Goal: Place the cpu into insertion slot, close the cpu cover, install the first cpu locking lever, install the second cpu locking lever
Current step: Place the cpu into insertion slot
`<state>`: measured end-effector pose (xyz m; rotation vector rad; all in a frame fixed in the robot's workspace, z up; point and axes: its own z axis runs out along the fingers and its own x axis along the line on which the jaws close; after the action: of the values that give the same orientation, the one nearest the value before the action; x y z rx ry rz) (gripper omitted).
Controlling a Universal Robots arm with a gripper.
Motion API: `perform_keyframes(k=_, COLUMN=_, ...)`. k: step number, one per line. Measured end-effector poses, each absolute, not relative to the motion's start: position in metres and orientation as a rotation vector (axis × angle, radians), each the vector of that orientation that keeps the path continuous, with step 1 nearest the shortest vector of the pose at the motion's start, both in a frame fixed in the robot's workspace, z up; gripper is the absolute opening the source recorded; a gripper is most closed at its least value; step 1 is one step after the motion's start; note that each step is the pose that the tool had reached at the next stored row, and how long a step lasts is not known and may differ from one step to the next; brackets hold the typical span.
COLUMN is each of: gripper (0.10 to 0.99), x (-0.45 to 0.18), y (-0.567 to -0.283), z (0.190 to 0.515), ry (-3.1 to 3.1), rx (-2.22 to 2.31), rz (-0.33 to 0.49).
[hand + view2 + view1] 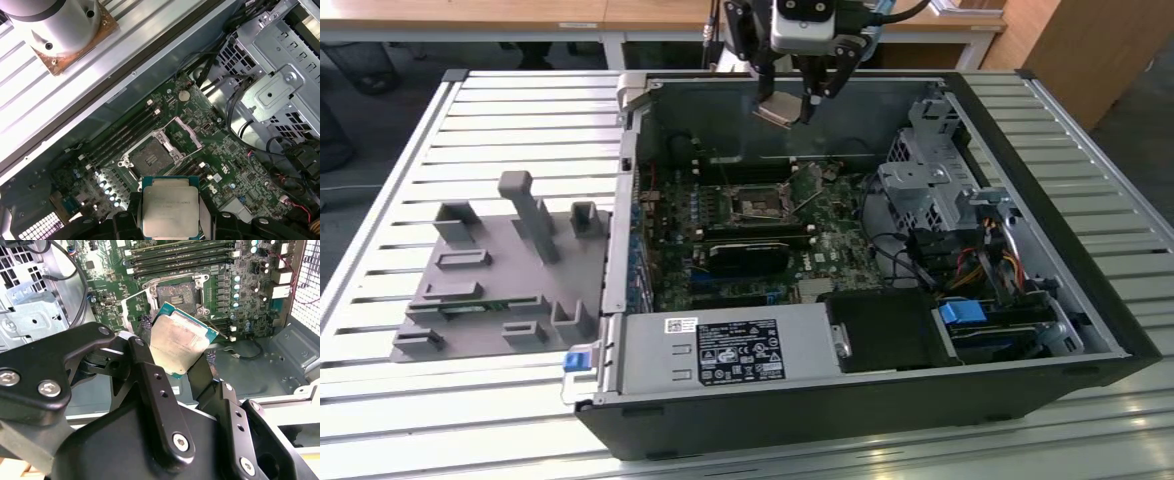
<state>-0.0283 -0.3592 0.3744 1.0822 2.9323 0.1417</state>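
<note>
The gripper (790,105) grips the cpu (180,340) by two opposite edges, leaving its flat face free to seat; well below the gripper the insertion slot (150,159) lies bare, its cpu cover (181,136) swung open so nothing blocks entry
</note>
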Motion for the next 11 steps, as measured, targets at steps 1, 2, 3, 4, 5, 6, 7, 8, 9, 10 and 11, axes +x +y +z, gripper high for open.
perform_keyframes(k=1, gripper=0.541, x=-0.0283, y=-0.3592, z=0.3744, ry=2.930, rx=1.089, rz=0.142)
perform_keyframes(k=2, gripper=0.541, x=-0.0283, y=-0.3592, z=0.3744, ry=2.927, rx=1.096, rz=0.142)
perform_keyframes(k=3, gripper=0.541, x=-0.0283, y=-0.3592, z=0.3744, ry=2.924, rx=1.103, rz=0.142)
perform_keyframes(k=4, gripper=0.541, x=-0.0283, y=-0.3592, z=0.3744, ry=2.921, rx=1.111, rz=0.141)
perform_keyframes(k=5, gripper=0.541, x=-0.0283, y=-0.3592, z=0.3744, ry=2.917, rx=1.119, rz=0.141)
perform_keyframes(k=6, gripper=0.541, x=-0.0283, y=-0.3592, z=0.3744, ry=2.914, rx=1.126, rz=0.141)
perform_keyframes(k=7, gripper=0.541, x=-0.0283, y=-0.3592, z=0.3744, ry=2.911, rx=1.133, rz=0.141)
perform_keyframes(k=8, gripper=0.541, x=-0.0283, y=-0.3592, z=0.3744, ry=2.908, rx=1.141, rz=0.141)
perform_keyframes(k=9, gripper=0.541, x=-0.0283, y=-0.3592, z=0.3744, ry=2.905, rx=1.148, rz=0.141)
perform_keyframes(k=10, gripper=0.541, x=-0.0283, y=-0.3592, z=0.3744, ry=2.902, rx=1.155, rz=0.141)
perform_keyframes(k=11, gripper=0.541, x=-0.0283, y=-0.3592, z=0.3744, ry=2.899, rx=1.162, rz=0.141)
